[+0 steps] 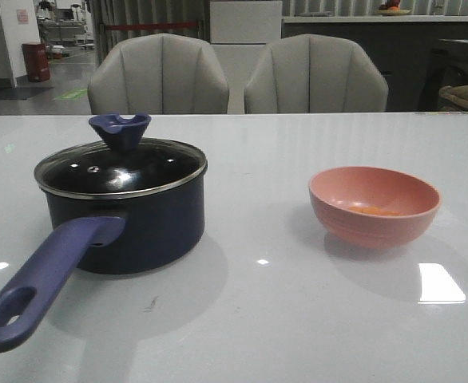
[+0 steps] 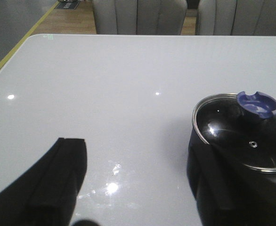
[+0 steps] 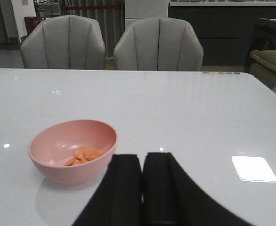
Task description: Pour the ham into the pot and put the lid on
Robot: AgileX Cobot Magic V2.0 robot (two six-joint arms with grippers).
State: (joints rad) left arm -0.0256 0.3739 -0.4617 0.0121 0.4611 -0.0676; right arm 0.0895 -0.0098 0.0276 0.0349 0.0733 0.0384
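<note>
The dark navy pot [image 1: 138, 223] stands at the table's left, its purple-blue handle [image 1: 42, 279] pointing to the front left. The glass lid [image 1: 122, 169] with its blue knob [image 1: 120, 132] sits on the pot. The ham [image 1: 375, 211] lies as orange bits in a pink bowl [image 1: 370, 230] at the right. Neither gripper shows in the front view. My left gripper [image 2: 138, 181] is open and empty over bare table, its one finger [image 2: 215, 188] close beside the pot with the lid [image 2: 244, 139]. My right gripper [image 3: 142, 176] is shut and empty, just right of the bowl [image 3: 72, 169] holding the ham [image 3: 84, 154].
Two grey chairs [image 1: 158, 76] [image 1: 315, 76] stand behind the table's far edge. The white tabletop [image 1: 258, 319] is glossy, with a bright light reflection [image 1: 440, 283] at the right front.
</note>
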